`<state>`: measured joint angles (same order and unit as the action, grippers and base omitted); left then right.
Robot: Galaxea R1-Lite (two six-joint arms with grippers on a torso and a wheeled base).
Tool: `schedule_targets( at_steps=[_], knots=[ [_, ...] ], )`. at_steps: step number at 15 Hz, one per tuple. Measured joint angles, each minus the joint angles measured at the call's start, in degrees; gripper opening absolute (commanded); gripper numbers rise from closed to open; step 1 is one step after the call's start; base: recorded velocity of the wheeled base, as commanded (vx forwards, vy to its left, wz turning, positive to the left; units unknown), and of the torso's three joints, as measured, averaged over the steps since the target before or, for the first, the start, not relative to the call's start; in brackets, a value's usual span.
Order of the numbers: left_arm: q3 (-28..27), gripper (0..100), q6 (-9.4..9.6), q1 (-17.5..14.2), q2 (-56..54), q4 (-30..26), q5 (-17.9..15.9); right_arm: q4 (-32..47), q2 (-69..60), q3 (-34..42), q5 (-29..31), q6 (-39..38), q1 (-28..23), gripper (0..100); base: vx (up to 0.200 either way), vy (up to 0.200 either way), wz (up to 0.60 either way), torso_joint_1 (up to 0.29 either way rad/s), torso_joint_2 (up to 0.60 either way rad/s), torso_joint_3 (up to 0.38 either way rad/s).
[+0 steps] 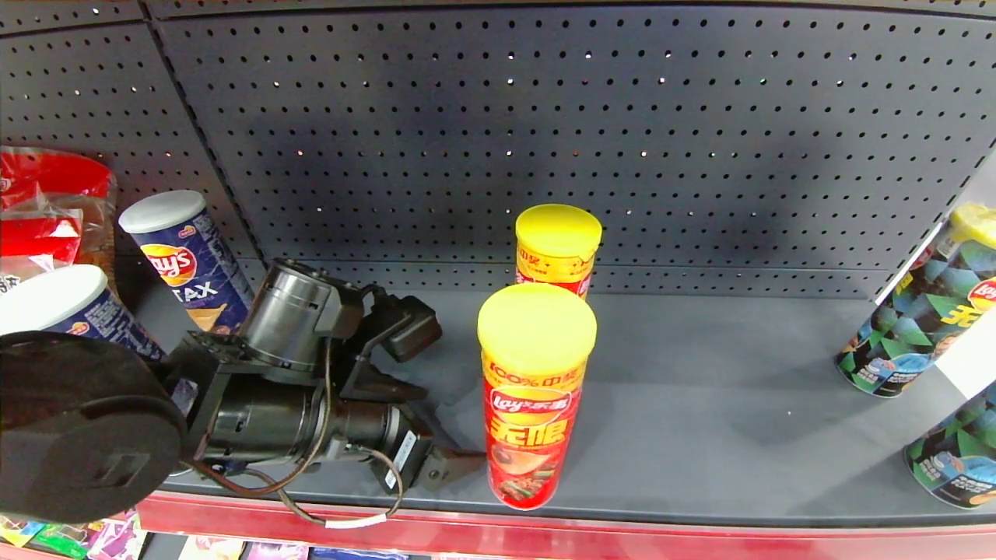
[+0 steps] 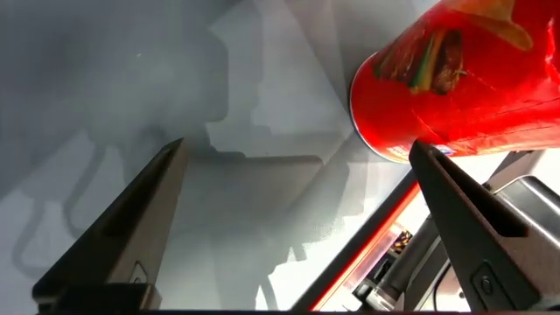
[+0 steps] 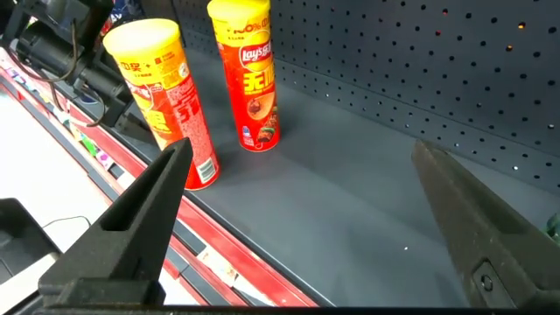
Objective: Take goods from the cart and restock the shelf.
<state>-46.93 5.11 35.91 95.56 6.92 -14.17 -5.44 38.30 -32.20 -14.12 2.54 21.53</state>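
Two red chip cans with yellow lids stand upright on the grey shelf [image 1: 700, 404]. The front can [image 1: 535, 397] is near the red front edge and the back can [image 1: 556, 249] is close to the pegboard. My left gripper [image 1: 434, 395] lies low over the shelf just left of the front can, open, with nothing between its fingers. In the left wrist view the gripper [image 2: 299, 147] is open and the can's base [image 2: 455, 79] sits beyond one finger. My right gripper [image 3: 302, 149] is open and empty above the shelf, with the front can [image 3: 166, 96] and back can [image 3: 249, 70] farther off.
Blue chip cans [image 1: 187, 257] and red bags [image 1: 47, 202] crowd the shelf's left end behind my left arm. Dark patterned cans [image 1: 918, 311] stand at the right end. A pegboard wall [image 1: 545, 117] backs the shelf. Bare shelf lies between the red cans and the right-hand cans.
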Motion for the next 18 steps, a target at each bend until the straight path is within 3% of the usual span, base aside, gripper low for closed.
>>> schedule_targets(
  at_steps=[18],
  knots=[
    [-0.88, 100, -0.21, 0.52, 0.5, -0.04, 0.21, 0.09, -0.02, 0.28, 0.18, -0.02, -0.01, 100, 0.0, 0.0, 0.0, 0.0, 0.0, 0.0]
  ],
)
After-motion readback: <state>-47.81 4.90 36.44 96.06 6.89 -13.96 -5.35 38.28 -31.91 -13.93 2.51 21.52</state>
